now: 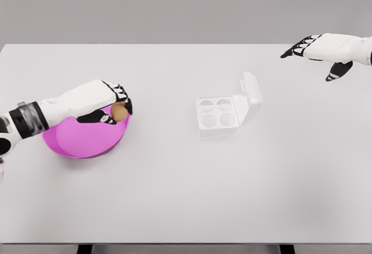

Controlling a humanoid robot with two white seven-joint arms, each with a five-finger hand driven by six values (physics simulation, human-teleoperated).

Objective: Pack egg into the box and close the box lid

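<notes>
Left hand (116,104), fingers curled around 1 brown egg (118,111), holds it above the right rim of 1 pink bowl (75,146) on the white bench (186,196). Right hand (317,47), fingers relaxed and holding nothing, hovers over the bench's far right. Judged light, rigid, smooth and fragile, the egg suits a gentle wrap around its middle. 1 white box (218,117) stands well apart, lid (249,97) raised, showing 4 vacant cups.
</notes>
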